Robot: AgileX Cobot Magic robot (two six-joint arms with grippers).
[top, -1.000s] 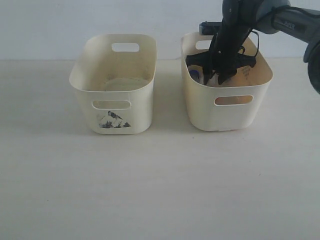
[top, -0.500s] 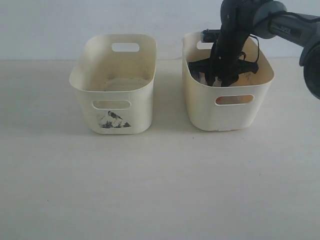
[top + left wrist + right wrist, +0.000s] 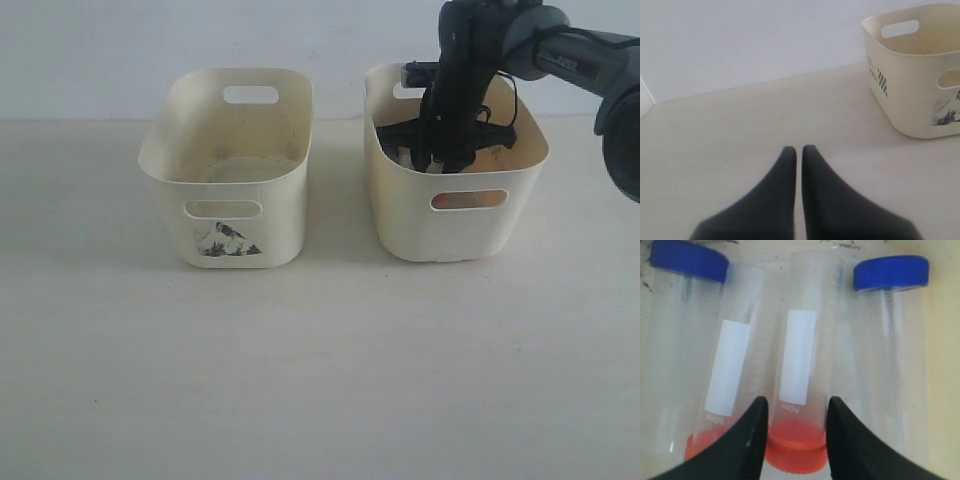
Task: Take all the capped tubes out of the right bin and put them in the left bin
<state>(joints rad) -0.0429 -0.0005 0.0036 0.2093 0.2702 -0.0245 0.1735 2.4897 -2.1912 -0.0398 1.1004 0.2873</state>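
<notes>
Inside the right bin lie several clear capped tubes side by side. Two have blue caps and two have orange caps. My right gripper reaches down into this bin. Its fingers press both sides of one orange-capped tube just above the cap. The other orange-capped tube lies against it, partly hidden by one finger. The left bin, with its black picture, holds no tubes. My left gripper is shut on nothing, well above the table, apart from the left bin.
The two bins stand side by side near the back wall with a narrow gap between them. The right arm comes in from the upper right. The left arm is outside the exterior view.
The right gripper has sunk deeper into the right bin and shifted slightly right. In the last half second it barely moved. The bins stayed put.
</notes>
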